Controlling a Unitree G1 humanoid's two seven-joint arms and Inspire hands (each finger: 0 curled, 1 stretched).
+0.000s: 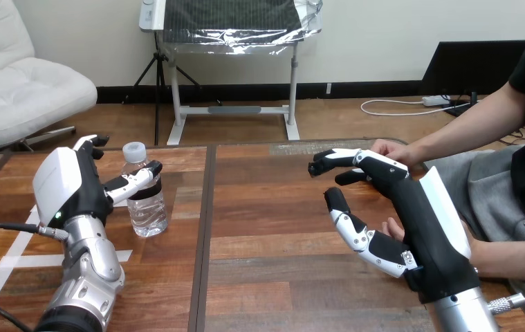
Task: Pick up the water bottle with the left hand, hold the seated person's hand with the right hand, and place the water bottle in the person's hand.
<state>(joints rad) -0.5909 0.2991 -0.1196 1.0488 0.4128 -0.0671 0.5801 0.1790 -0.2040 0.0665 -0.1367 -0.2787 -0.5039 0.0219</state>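
Water bottle (pixel 146 200) stands upright on the wooden table (pixel 266 228), long axis vertical, just at 3 o'clock of the left hand (pixel 72 183). This nearer hand is spread, 1 finger (pixel 135 181) lying across the bottle's shoulder and the rest uncurled, so no grasp has closed. Well apart at 3 o'clock, the right hand (pixel 391 207) is spread beside the person's farther hand (pixel 391 148), not clasping it.

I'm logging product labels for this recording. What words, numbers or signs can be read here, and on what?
None can be read.
The water bottle is clear with a white cap and shows no label.
The white shells of the left hand and right hand show no print that can be made out.
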